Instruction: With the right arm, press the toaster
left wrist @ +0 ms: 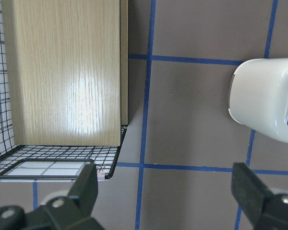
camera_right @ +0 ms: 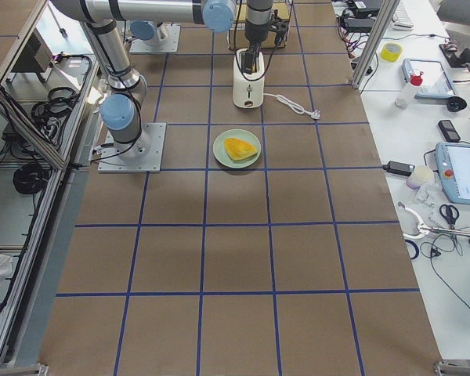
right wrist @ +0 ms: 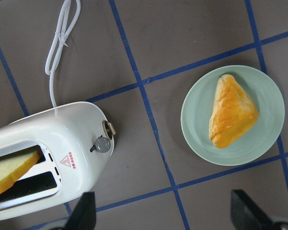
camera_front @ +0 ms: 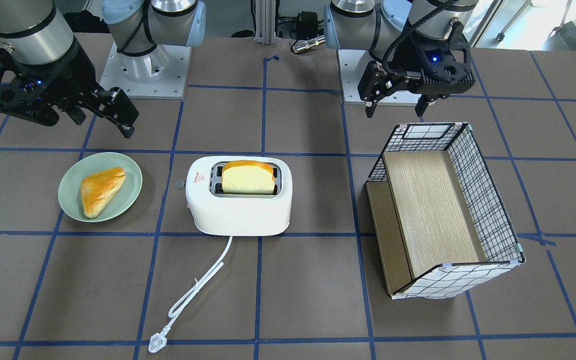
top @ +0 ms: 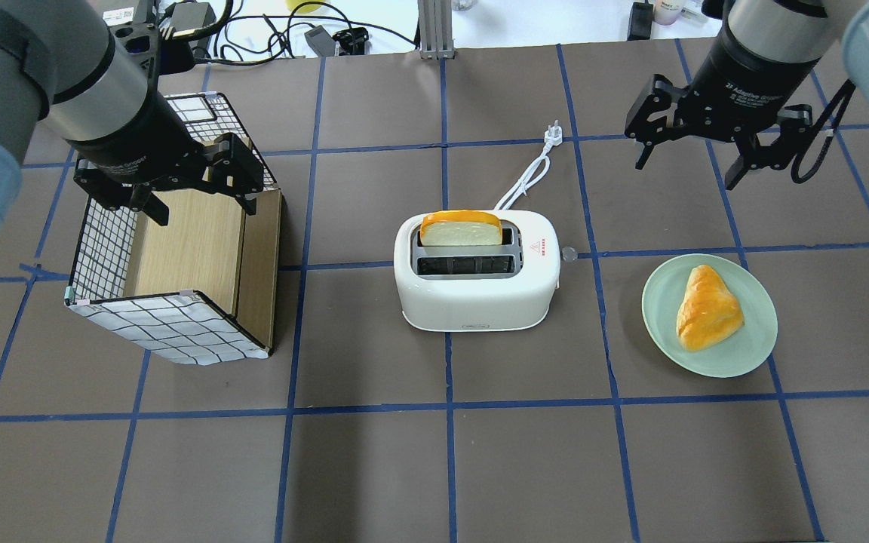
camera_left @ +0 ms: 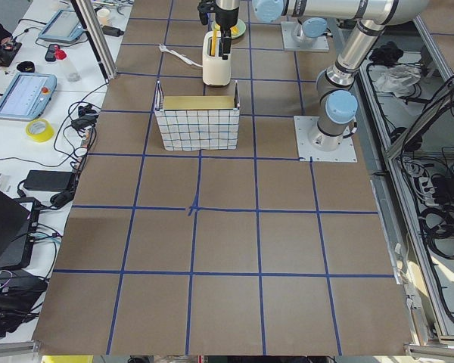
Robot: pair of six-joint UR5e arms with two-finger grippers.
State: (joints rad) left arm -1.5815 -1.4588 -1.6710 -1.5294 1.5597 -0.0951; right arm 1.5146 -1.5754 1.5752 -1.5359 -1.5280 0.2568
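The white toaster [top: 480, 302] stands mid-table with a bread slice [top: 461, 228] upright in its far slot. Its side lever [top: 569, 254] faces the plate, and its white cord [top: 529, 170] runs away from it to a plug. The toaster also shows in the front view [camera_front: 240, 210] and in the right wrist view [right wrist: 48, 143], with its lever [right wrist: 103, 143] showing there too. My right gripper [top: 687, 172] is open and empty, in the air beyond and to the right of the toaster, apart from it. My left gripper [top: 170, 181] is open and empty over the basket.
A pale green plate [top: 751, 354] with a triangular pastry [top: 706, 308] lies right of the toaster. A checked wire basket with a wooden liner [top: 163, 324] stands upright to the left. Blue tape lines grid the brown table.
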